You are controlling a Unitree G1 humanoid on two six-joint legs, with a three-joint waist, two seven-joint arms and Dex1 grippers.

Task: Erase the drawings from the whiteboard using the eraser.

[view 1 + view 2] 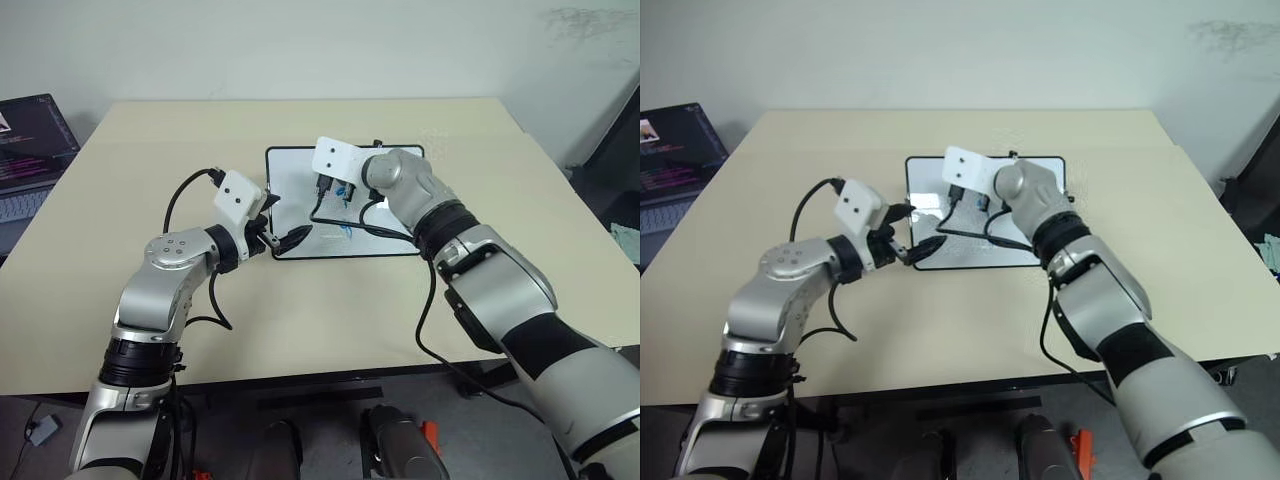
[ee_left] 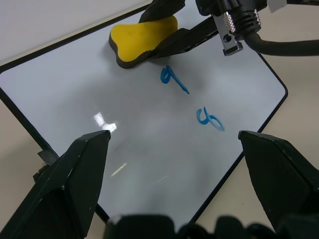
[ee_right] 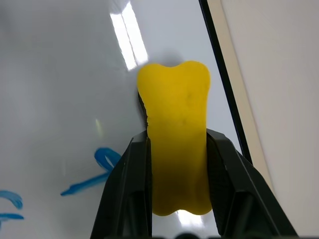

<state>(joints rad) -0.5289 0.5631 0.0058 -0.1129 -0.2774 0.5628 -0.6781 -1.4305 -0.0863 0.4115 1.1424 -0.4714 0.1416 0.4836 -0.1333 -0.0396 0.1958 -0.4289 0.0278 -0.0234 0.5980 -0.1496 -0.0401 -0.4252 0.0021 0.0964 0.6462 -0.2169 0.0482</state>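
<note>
The whiteboard [image 1: 290, 170] is laid flat near the middle of the table [image 1: 120, 140], a little toward the far edge, where both arms can reach it from the near side. The eraser [image 3: 174, 144] is clamped at its narrow waist between the two black fingers [image 3: 127, 194] of the right gripper [image 3: 174, 199], whose jaws are closed only as far as the yellow block allows, so that the pinched middle keeps it from sliding out while it is rubbed. The dark underside is turned down above the glossy surface, as seen in the left wrist view, which is judged to be the working face. The eraser is held close to one long edge of the board's black frame, just beside the farther of the drawings [image 2: 174, 80]; two blue marks [image 2: 209, 118] are seen on the white surface, apart from one another, and a third cannot be made out. The left gripper [image 2: 177, 144] is held with its jaws spread wide and nothing between them, poised over the near-left edge of the board; one fingertip appears to be set at the frame in the head views, though contact cannot be confirmed. That placement is judged to be meant for bracing the board so that it is not pushed across the table by the wiping strokes. A laptop [image 1: 30, 150] stands beyond the table's left edge, well apart from the work.
</note>
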